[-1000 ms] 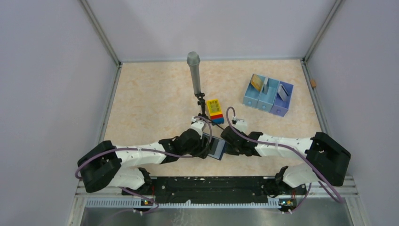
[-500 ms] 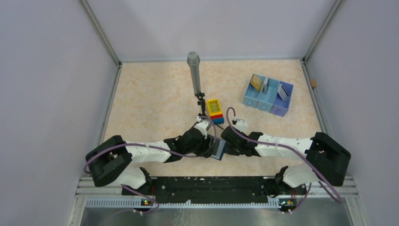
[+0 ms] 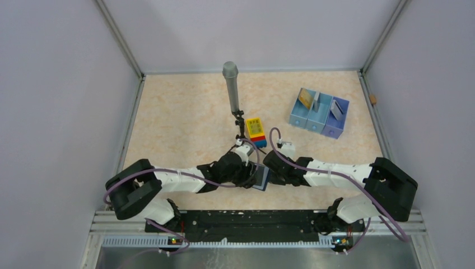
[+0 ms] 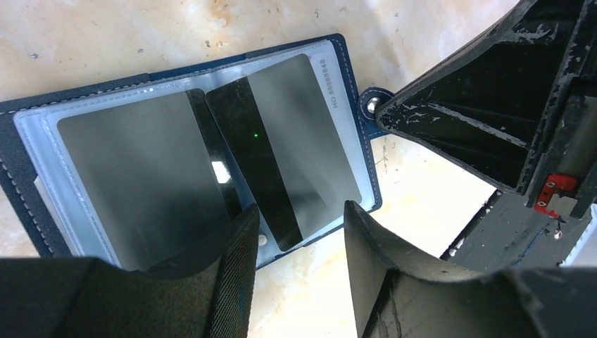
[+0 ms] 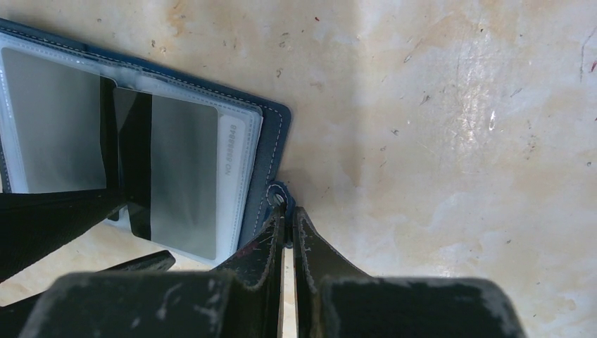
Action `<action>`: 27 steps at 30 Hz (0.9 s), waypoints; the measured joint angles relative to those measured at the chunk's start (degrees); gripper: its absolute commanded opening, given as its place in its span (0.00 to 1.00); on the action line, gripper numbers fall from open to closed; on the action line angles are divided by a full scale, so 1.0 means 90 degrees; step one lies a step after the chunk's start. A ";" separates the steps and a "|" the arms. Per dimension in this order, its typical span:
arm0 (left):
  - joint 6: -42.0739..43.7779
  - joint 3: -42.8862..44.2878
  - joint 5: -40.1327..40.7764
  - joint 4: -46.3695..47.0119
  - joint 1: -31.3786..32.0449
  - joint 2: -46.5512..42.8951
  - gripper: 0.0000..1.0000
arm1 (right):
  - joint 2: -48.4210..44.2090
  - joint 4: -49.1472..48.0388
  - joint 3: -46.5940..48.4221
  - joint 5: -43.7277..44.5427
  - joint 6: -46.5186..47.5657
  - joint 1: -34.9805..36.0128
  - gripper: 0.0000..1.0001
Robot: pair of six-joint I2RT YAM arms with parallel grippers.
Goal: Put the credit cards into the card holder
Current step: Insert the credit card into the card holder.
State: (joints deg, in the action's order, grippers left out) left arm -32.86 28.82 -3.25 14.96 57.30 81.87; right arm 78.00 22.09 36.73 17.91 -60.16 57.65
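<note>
The card holder (image 3: 259, 178) lies open on the table between both arms, a navy wallet (image 4: 35, 148) with clear sleeves inside. A grey credit card (image 4: 281, 141) with a black stripe sits in its right sleeve, lower end just inside the wallet's edge. My left gripper (image 4: 299, 215) hovers over that end, jaws apart, nothing between them. My right gripper (image 5: 287, 211) is shut on the wallet's snap tab (image 4: 371, 105). A gold card (image 3: 305, 98) and a pale card (image 3: 336, 109) stand in the tray.
A pale blue three-compartment tray (image 3: 319, 119) stands at the back right. A yellow-topped toy brick block (image 3: 256, 130) sits just behind the grippers, beside a grey cylinder on a small stand (image 3: 231, 84). Walls enclose the table on three sides.
My left arm has reached further right over the wallet and its jaws have narrowed. The right arm and the wallet have stayed where they were.
</note>
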 measured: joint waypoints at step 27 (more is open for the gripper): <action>-0.0559 -0.0216 -0.0017 0.1175 0.0044 0.0352 0.46 | -0.0041 0.0017 -0.0083 0.0155 -0.0012 -0.0002 0.00</action>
State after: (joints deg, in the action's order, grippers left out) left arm -37.89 26.87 -3.40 25.54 57.69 85.03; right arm 77.62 22.24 35.99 19.31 -60.27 57.63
